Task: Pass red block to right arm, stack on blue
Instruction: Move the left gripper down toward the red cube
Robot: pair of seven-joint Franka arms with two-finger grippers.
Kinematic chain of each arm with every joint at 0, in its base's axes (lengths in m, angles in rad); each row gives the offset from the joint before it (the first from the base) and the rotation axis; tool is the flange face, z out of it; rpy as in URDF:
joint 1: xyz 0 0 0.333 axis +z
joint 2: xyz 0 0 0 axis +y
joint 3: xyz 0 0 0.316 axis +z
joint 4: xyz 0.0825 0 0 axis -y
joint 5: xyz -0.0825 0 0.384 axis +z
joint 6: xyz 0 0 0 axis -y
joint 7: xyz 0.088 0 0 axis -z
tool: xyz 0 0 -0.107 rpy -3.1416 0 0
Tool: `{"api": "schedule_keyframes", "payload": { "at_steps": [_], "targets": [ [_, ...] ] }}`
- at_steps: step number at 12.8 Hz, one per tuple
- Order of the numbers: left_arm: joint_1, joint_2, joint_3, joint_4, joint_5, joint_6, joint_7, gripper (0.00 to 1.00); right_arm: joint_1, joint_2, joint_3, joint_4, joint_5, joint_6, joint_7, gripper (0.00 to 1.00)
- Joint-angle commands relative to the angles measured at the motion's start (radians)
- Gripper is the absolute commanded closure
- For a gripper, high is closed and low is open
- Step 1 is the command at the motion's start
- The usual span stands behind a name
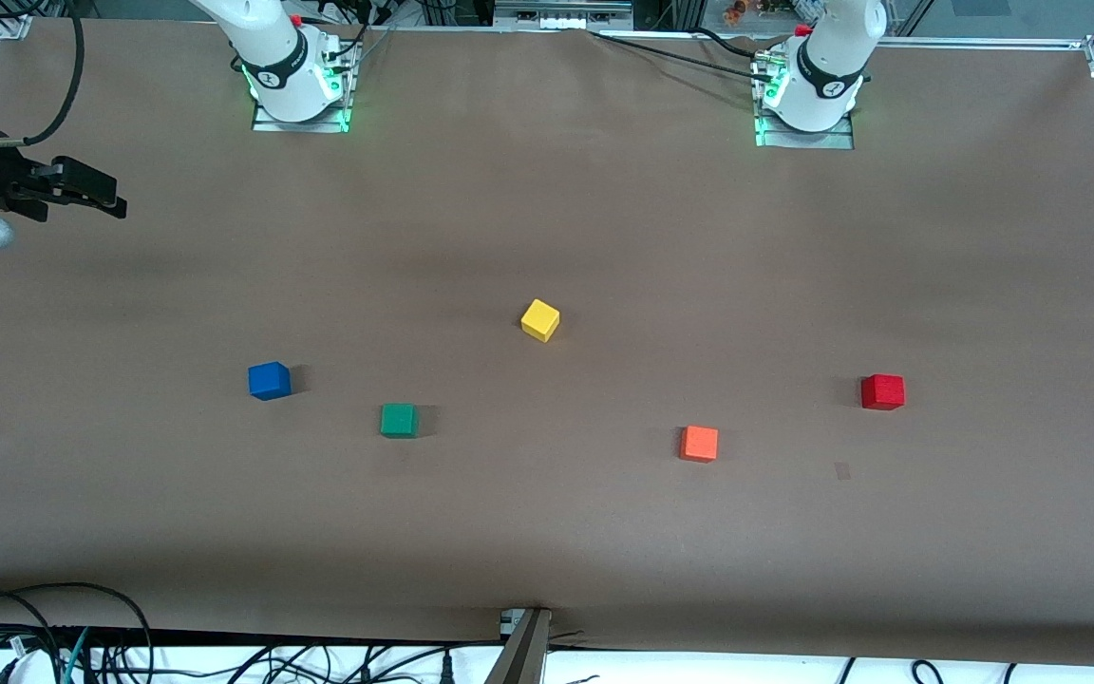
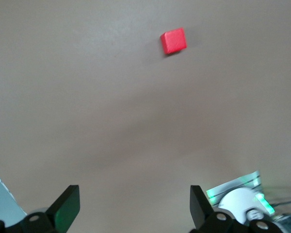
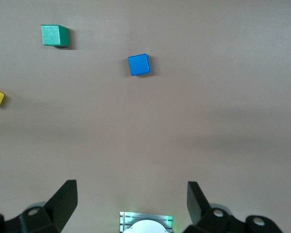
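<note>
While both tools gape, red block [image 1: 882,391] sits alone.

Two white arm bases are seen along the table's edge, the right arm [image 1: 283,66] and the left arm [image 1: 827,76]. Each base is ringed by a black band bearing a small white mark, is lit green at its foot, and is bolted to a grey metal plate. A red button is carried near each base, and black cables are trailed away from them. The right gripper [image 3: 131,204] and the left gripper [image 2: 133,208] are fitted with black, wedge-shaped fingers.
</note>
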Motion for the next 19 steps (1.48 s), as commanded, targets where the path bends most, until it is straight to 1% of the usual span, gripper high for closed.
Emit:
{"api": "schedule_keyframes", "payload": {
  "at_steps": [1,4,6,7,9,12,14,19],
  "targets": [
    [0.081,0.095,-0.008,0.044,-0.035,0.048,0.231,0.00,0.002,0.008,0.002,0.025,0.000,-0.004,0.003,0.00],
    [0.184,0.245,-0.007,0.044,-0.179,0.163,0.517,0.00,0.000,0.008,0.002,0.025,0.000,-0.004,0.001,0.00],
    [0.230,0.359,-0.007,0.045,-0.279,0.234,0.699,0.00,0.002,0.012,0.002,0.029,0.000,-0.003,0.000,0.00],
    [0.238,0.396,-0.007,0.044,-0.314,0.257,0.753,0.00,0.002,0.017,0.002,0.040,0.000,-0.004,-0.002,0.00],
    [0.238,0.404,-0.007,0.045,-0.321,0.270,0.758,0.00,0.005,0.031,0.002,0.063,0.001,-0.006,0.000,0.00],
    [0.238,0.410,-0.007,0.068,-0.321,0.267,0.769,0.00,0.003,0.032,0.002,0.065,0.000,-0.006,-0.005,0.00],
    [0.240,0.439,-0.010,0.068,-0.339,0.265,0.801,0.00,0.005,0.034,0.002,0.065,0.000,-0.006,-0.002,0.00],
    [0.238,0.569,-0.013,0.067,-0.556,0.257,1.075,0.00,0.005,0.037,0.002,0.065,0.000,-0.004,-0.005,0.00]
  ]
}}
